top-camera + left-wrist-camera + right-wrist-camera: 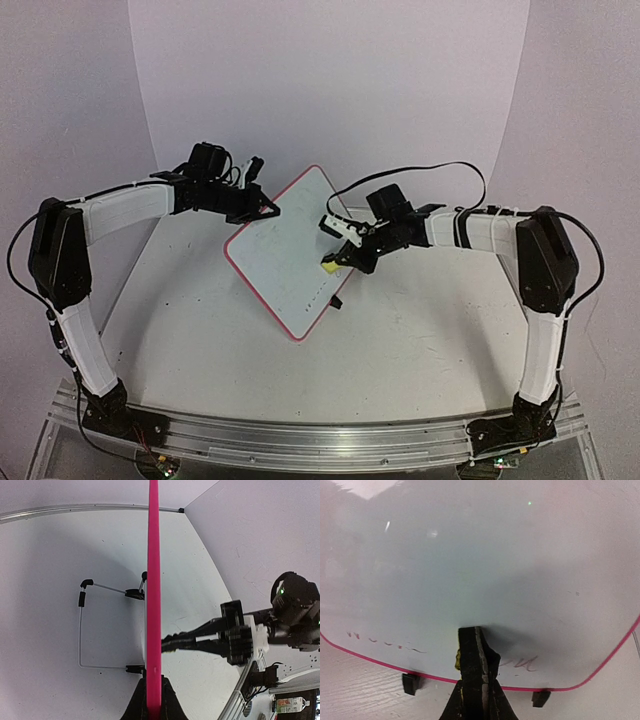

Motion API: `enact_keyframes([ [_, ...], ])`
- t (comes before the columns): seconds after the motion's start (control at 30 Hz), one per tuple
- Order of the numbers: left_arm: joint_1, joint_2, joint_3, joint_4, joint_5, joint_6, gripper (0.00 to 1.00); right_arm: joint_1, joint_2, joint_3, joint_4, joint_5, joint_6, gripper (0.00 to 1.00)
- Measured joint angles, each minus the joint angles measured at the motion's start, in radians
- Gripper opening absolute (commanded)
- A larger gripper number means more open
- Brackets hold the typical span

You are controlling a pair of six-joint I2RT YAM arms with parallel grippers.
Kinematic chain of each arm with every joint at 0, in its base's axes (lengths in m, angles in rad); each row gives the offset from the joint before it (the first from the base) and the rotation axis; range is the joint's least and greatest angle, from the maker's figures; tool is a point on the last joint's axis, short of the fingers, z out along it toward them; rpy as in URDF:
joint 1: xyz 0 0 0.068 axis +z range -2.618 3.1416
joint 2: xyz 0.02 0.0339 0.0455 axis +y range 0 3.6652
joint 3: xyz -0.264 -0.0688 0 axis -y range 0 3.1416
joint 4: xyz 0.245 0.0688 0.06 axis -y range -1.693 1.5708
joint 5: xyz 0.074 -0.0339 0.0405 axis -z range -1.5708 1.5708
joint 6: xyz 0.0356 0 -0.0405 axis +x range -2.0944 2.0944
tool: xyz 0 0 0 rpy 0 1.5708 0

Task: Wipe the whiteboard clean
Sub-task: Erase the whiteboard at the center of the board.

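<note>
Whiteboard sits mid-bench, turned corner-on to the arm bases, face toward the overhead camera. How steeply it leans I cannot tell.

Nearest: bare bench between the bases and the board's near corner.

Next, the near-right edge of the board. Just inside the frame, above the black feet, lie faint marker strokes, and a second group lies further along the same edge. The rest of the face reads clean. Judgement: erasing is mostly done, and only this edge band is outstanding.

Right jaws: pressed together on a small yellow-and-black block. Its end is set against the board face just above the frame, between the two stroke groups. Probably it is held end-on so that the wiping face meets the board flat and can sweep either way along the edge.

Farther: left jaws pinch the pink frame at the board's far-left edge, the frame running straight between them in the wrist view. Likely purpose is anchoring, so that wiping pressure does not slide or tip the board.

Wire stand juts from the back face, on the side away from the right arm.
</note>
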Motion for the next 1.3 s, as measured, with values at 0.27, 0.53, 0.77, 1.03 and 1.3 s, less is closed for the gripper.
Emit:
enact_keyframes([
  [0.27,-0.008,-0.002,0.0,0.002,0.024,0.033,0.0,0.153,-0.021,-0.047,-0.053,-0.146,-0.011,0.0],
  [0.53,-0.035,-0.001,0.0,0.001,0.041,0.05,0.0,0.205,-0.022,-0.105,-0.073,-0.165,-0.003,0.0],
  [0.77,-0.035,-0.001,0.0,0.001,0.042,0.052,0.0,0.154,-0.022,-0.105,-0.068,-0.07,0.052,0.0],
  [1.03,-0.035,-0.001,0.0,0.002,0.04,0.052,0.0,0.105,0.006,-0.08,-0.067,0.009,0.087,0.0],
  [1.3,-0.034,-0.001,0.0,0.002,0.036,0.05,0.0,0.02,0.012,-0.075,-0.063,0.063,0.139,0.0],
])
